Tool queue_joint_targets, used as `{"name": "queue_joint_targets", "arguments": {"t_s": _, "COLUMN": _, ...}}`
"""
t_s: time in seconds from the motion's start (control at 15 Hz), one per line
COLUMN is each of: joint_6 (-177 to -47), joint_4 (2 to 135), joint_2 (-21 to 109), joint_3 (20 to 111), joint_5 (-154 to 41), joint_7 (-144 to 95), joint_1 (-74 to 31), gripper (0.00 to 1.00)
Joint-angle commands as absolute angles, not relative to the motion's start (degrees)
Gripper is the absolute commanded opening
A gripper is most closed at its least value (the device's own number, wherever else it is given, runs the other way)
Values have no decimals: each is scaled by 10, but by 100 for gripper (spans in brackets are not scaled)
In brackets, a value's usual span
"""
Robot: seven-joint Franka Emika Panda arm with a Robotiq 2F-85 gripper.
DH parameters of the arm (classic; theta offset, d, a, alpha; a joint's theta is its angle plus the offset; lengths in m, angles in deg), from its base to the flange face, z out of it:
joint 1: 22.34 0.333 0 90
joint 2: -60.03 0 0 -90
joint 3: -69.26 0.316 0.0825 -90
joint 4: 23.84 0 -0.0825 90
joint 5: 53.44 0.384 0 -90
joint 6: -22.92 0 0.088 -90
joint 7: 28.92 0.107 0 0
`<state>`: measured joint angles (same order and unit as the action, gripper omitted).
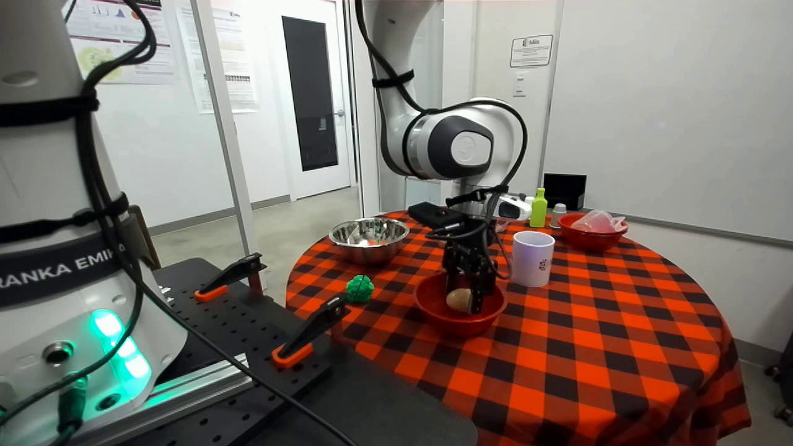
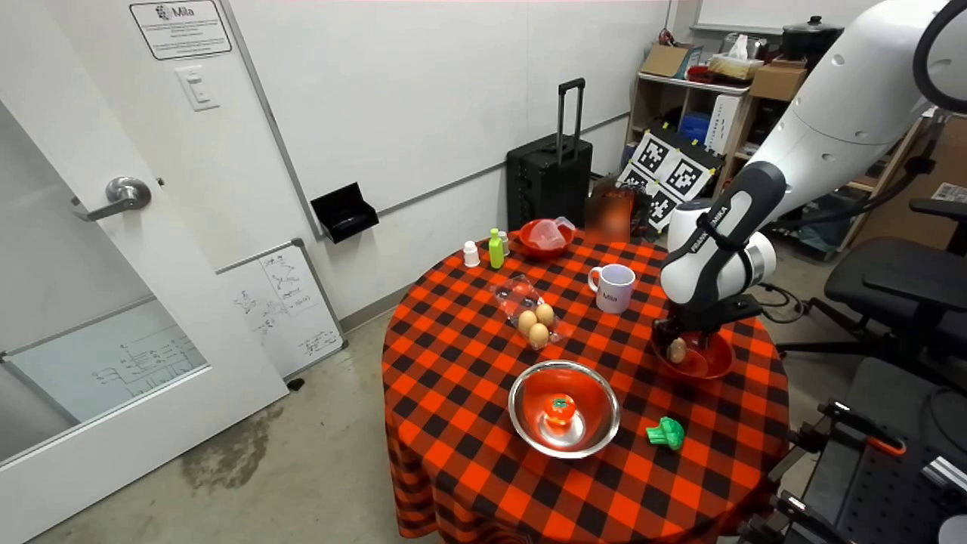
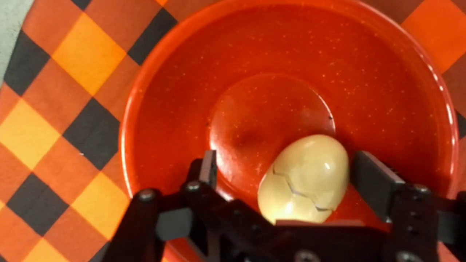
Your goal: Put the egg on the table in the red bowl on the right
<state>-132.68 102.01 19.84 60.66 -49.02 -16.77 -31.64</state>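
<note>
Red bowl (image 3: 269, 105) — glossy, egg (image 3: 305, 176) — shiny

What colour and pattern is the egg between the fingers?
The egg is pale yellowish tan with a jagged line across it, clearest in the wrist view.

White arm (image 2: 831, 125), black cables (image 1: 85, 139), dark pincer (image 3: 291, 174), screws (image 3: 146, 195) seemingly silver

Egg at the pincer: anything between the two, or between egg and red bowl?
Nothing visible. In the wrist view, the open pincer straddles the egg with nothing else showing between them. The egg is already inside the red bowl, so no path is left to block.
</note>
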Motion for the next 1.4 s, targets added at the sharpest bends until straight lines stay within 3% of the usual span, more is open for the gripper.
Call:
{"name": "queue_joint_targets", "arguments": {"t_s": 0.0, "joint_6": -1335, "joint_4": 1037, "joint_2": 218, "joint_3": 596, "joint_5": -479, "joint_7": -166, "joint_1": -309, "gripper": 100}}
{"name": "queue_joint_targets", "arguments": {"t_s": 0.47, "joint_6": -1340, "joint_4": 1087, "joint_2": 296, "joint_3": 554, "joint_5": -502, "joint_7": -148, "joint_1": -271, "gripper": 100}}
{"name": "queue_joint_targets", "arguments": {"t_s": 1.0, "joint_6": -1324, "joint_4": 1138, "joint_2": 402, "joint_3": 610, "joint_5": -481, "joint_7": -230, "joint_1": -303, "gripper": 100}}
{"name": "queue_joint_targets", "arguments": {"t_s": 1.33, "joint_6": -1317, "joint_4": 1126, "joint_2": 394, "joint_3": 622, "joint_5": -481, "joint_7": -246, "joint_1": -309, "gripper": 100}}
